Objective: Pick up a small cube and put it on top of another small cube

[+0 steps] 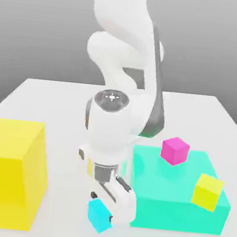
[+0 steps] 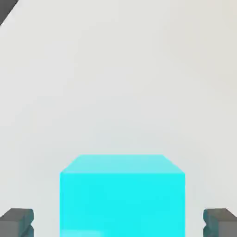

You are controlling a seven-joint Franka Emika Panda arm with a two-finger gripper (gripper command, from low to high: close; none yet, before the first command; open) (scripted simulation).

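The cyan cube (image 2: pixel 122 203) sits between the open gripper's (image 2: pixel 118 223) fingers, not touching either; probably light, stiff and slightly slippery, it wants a centred squeeze on opposite side faces.

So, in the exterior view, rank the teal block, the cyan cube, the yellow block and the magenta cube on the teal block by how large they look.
1. Yellow block, though cut off by the picture's edge
2. Teal block
3. Unsure: cyan cube and magenta cube look close
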